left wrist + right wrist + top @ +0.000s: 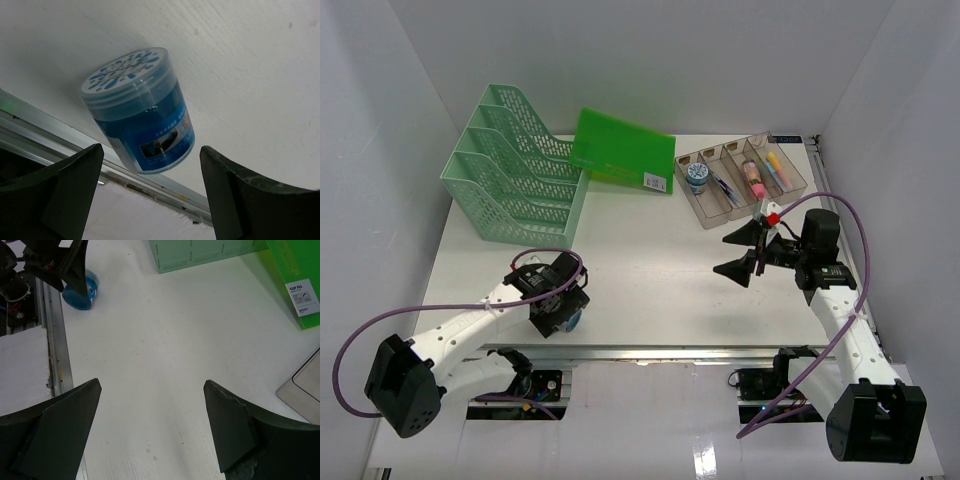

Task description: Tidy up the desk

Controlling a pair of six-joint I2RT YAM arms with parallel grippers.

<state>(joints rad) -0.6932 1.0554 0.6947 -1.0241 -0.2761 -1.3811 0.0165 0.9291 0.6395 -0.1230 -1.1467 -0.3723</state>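
Observation:
The desk (650,270) is a white tabletop with metal rail edges. A blue jar (137,110) with a white, blue-splashed lid lies on its side on it close to the near rail; it also shows in the top view (577,321) and the right wrist view (82,290). My left gripper (560,316) hangs over the jar, open (150,195), with one finger on each side and neither touching it. My right gripper (735,253) is open and empty above the bare desk at mid right (150,435).
A mint-green mesh file rack (515,165) stands at the back left. A green clip file (625,150) leans beside it. A clear compartmented tray (740,180) with pens and small items sits at the back right. The near rail (60,127) runs just in front of the jar.

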